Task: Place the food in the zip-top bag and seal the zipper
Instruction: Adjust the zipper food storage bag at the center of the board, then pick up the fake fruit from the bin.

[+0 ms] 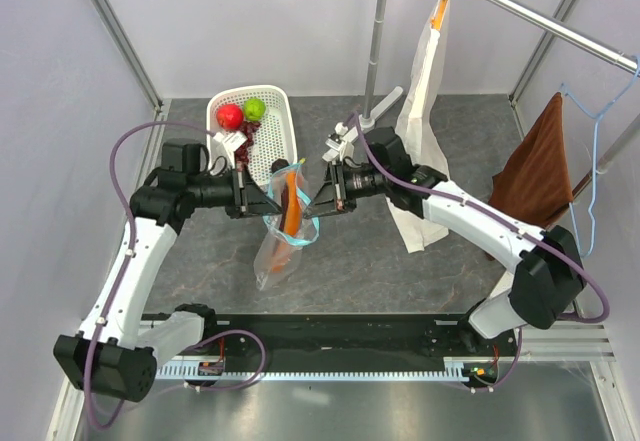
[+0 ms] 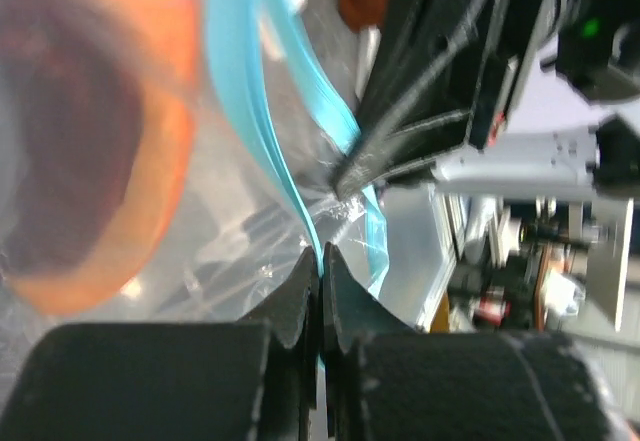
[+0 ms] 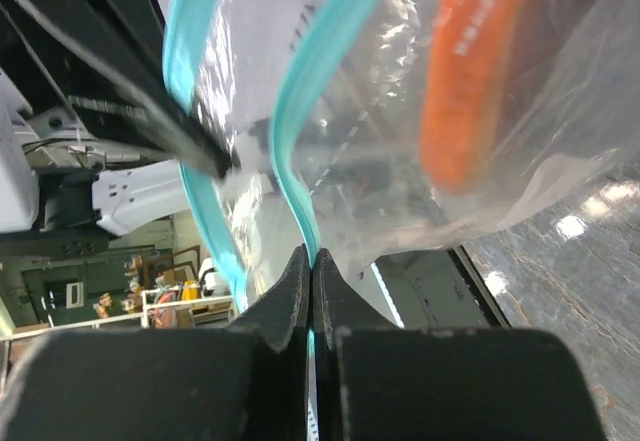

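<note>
Centre frame: my left gripper (image 1: 270,204) and right gripper (image 1: 314,201), arms reaching inward, each clamped on the zipper (image 3: 285,126) of the hanging zip-top bag (image 1: 272,258); papaya slice (image 1: 291,213) inside.

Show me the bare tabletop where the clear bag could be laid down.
Bare grey tabletop lies between the held clear zip-top plastic bag, the white paper bag and the near black rail. Crowded: the centre, where the left gripper and right gripper pinch it, and the far left by the white plastic basket.
</note>
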You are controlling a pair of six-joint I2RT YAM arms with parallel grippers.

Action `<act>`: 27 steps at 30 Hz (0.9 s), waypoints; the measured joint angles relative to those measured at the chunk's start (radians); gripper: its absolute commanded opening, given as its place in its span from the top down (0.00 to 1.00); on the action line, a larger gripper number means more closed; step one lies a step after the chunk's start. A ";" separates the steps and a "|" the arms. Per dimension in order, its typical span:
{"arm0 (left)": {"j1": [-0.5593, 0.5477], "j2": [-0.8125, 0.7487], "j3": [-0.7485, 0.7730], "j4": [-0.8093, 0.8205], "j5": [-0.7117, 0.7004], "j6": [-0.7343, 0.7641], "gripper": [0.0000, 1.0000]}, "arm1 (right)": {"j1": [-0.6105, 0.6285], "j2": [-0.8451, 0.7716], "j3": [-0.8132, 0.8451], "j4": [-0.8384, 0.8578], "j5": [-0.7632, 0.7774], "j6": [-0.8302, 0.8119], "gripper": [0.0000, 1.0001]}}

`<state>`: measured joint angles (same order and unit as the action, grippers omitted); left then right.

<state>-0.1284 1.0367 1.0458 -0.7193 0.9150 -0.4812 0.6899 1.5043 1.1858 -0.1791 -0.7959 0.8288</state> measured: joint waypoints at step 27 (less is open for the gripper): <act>-0.312 0.045 0.187 -0.108 -0.127 0.239 0.98 | -0.020 -0.205 0.174 -0.520 0.378 -0.436 1.00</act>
<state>-0.4408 1.0817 1.2324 -0.8268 0.7876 -0.2424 0.6701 1.2991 1.3598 -0.6994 -0.4179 0.3923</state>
